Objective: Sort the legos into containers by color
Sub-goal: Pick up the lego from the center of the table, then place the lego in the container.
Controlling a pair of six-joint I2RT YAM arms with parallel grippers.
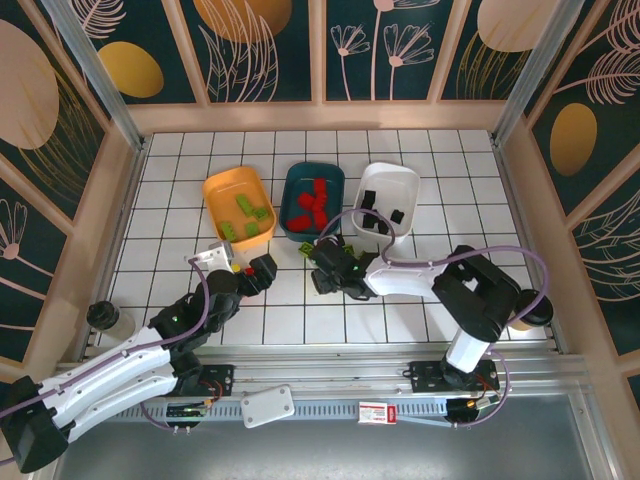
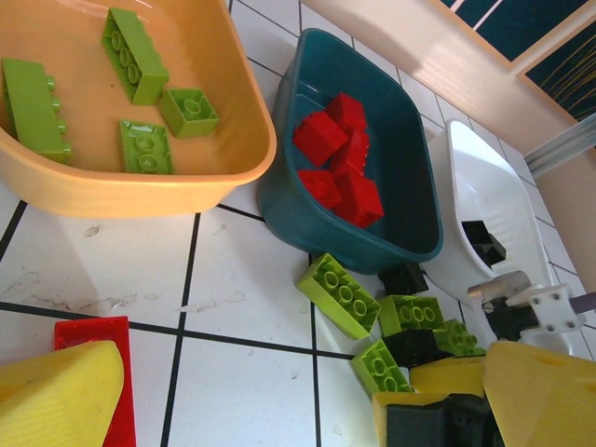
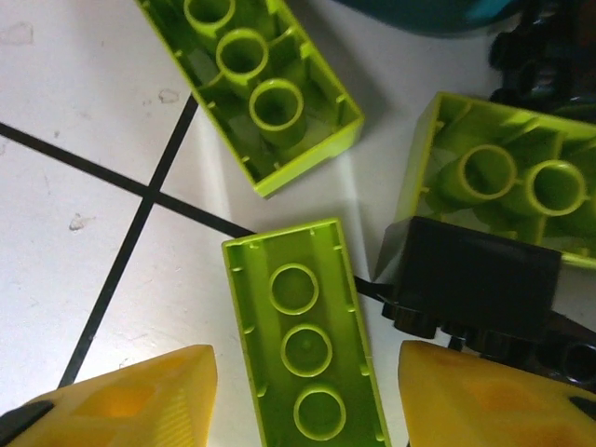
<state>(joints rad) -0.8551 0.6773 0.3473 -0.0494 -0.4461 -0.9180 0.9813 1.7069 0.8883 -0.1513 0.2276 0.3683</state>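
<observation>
- The right gripper point(image 3: 303, 372) is down on the tiled table point(image 1: 180, 200), just in front of the teal tray point(image 1: 290, 178). Its yellow fingers point(image 3: 140, 396) stand either side of an upturned lime brick point(image 3: 307, 335).
- There's a sliver of gap on both sides, so the jaws are apart and nothing is gripped.
- By my reckoning this is the pick step for a green piece, and the grasp is not yet made.
- It's tight in there: a black brick point(image 3: 470, 279) lies just beside the right-hand finger, and two more lime bricks point(image 3: 251, 84) are close by.
- Next move, I'd say: pinch squarely on the long sides, lift straight up so the black one isn't dragged, then carry it over to the orange-yellow tray point(image 2: 140, 191), where the greens already lie.
- The left gripper point(image 2: 293, 396) hangs spread wide and empty, with a red brick point(image 2: 88, 335) on the tile under one finger. That one looks bound for the teal tray with the other reds.
- Black pieces sit in the white tray point(image 1: 395, 170).
</observation>
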